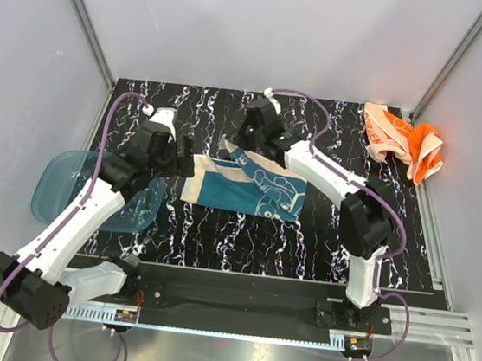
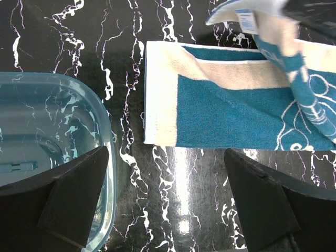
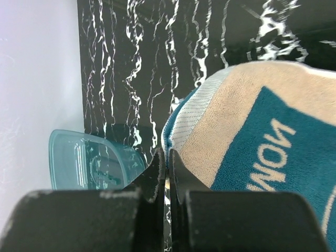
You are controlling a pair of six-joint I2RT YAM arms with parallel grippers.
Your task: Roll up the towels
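**A:** How do the arms stand?

**B:** The left arm reaches up from its base and bends in toward the middle. The left gripper hovers over the black marbled tabletop, fingers spread wide with nothing between them.

**A:** And the right?

**B:** It rises to the elbow, then the forearm stretches left across the far half of the table. The right gripper points slantwise down and to the left, fingers pressed together on a corner of the teal towel, and holds that corner lifted off the surface.

**A:** Where is the rest of that towel?

**B:** It lies flat at the middle of the table, teal side up, with cream borders and white print. A strip is folded over along its far edge. Its left short edge lies just ahead of the left gripper, not touching the fingers.

**A:** The other towel?

**B:** The orange towel sits crumpled in the far right corner, well apart from both grippers.

**A:** Anything else close by?

**B:** A translucent blue tray lies on the left, partly under the left arm. In the left wrist view its rim is just beside the gripper's left finger.
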